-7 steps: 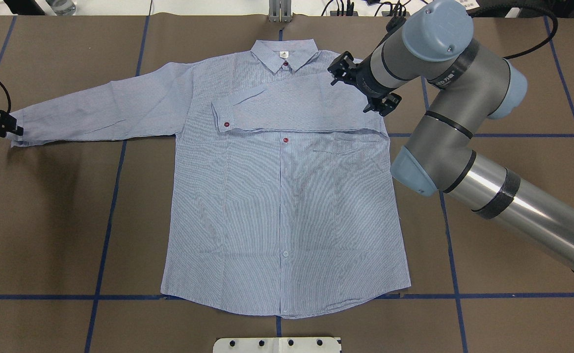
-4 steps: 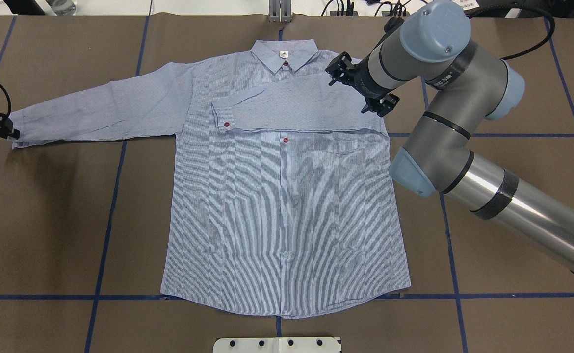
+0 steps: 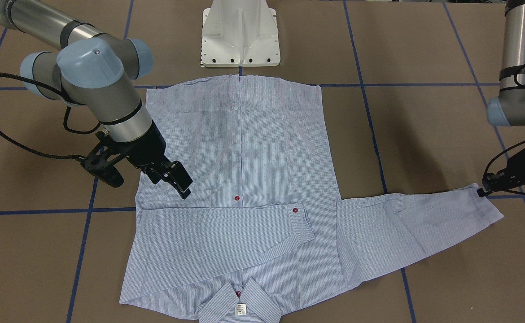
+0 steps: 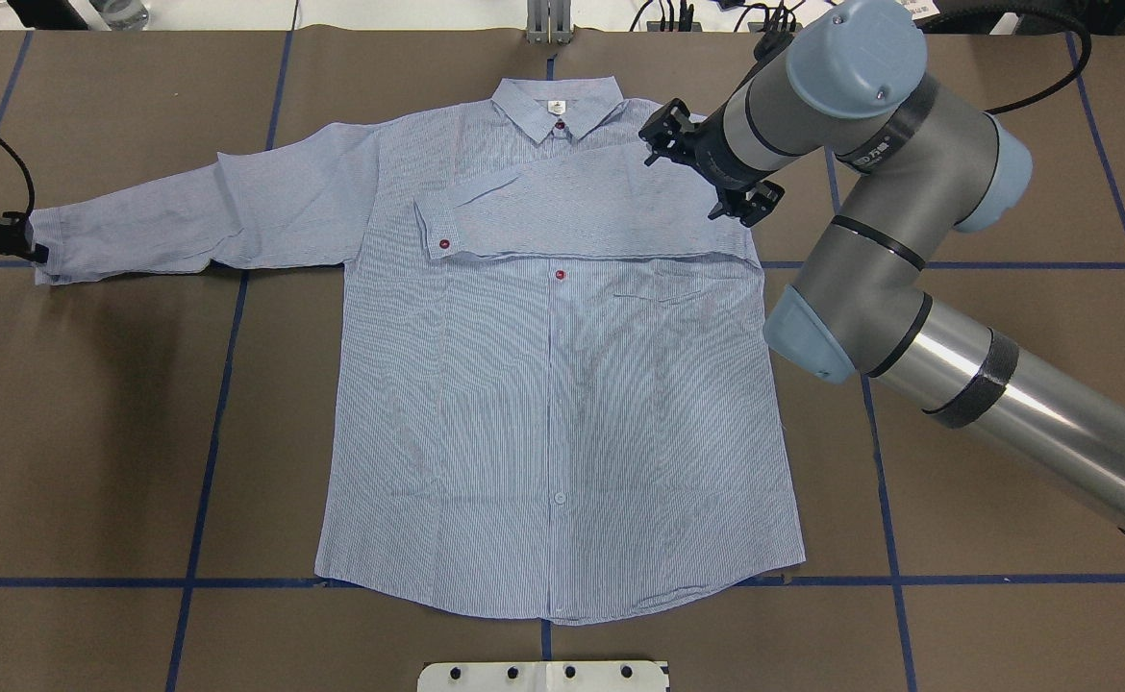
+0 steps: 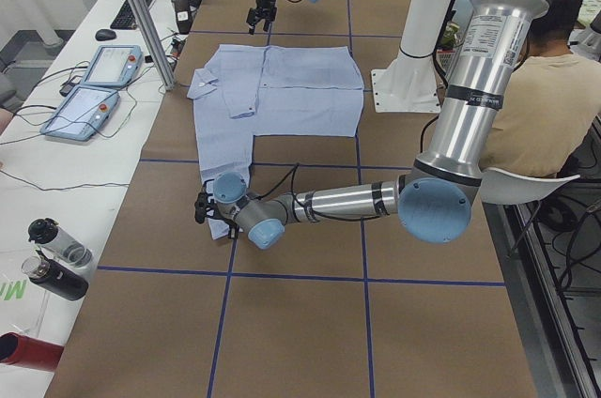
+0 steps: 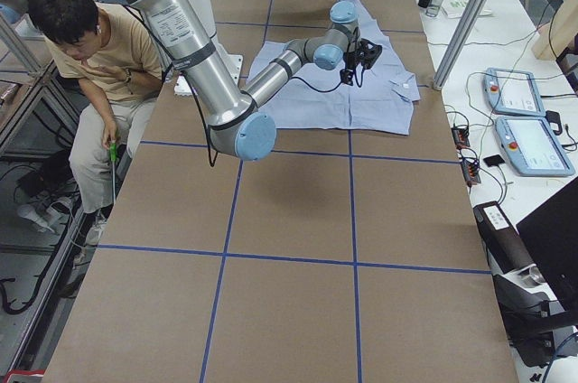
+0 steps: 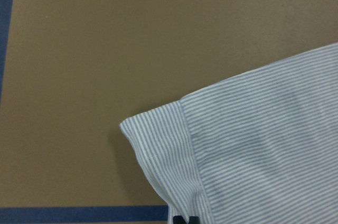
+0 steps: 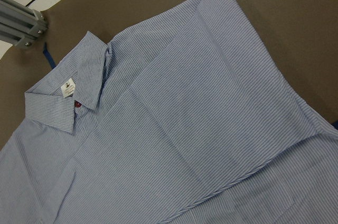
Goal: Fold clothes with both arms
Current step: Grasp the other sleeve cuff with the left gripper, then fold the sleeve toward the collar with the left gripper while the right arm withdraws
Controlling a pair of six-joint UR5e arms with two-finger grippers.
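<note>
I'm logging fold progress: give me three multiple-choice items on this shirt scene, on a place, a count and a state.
1. Where does the folded sleeve lie? A. across the front of the shirt, just below the collar; B. under the hem; C. off the table.
2. How many red buttons show in the overhead view? A. one; B. three; C. five.
3. What is the left gripper doing? A. gripping the collar; B. hovering over the hem; C. pinching the cuff of the outstretched sleeve.
Key: 1 A, it crosses the chest under the collar. 2 B, collar, folded sleeve and front each show one. 3 C, it closes on the cuff's corner.
</note>
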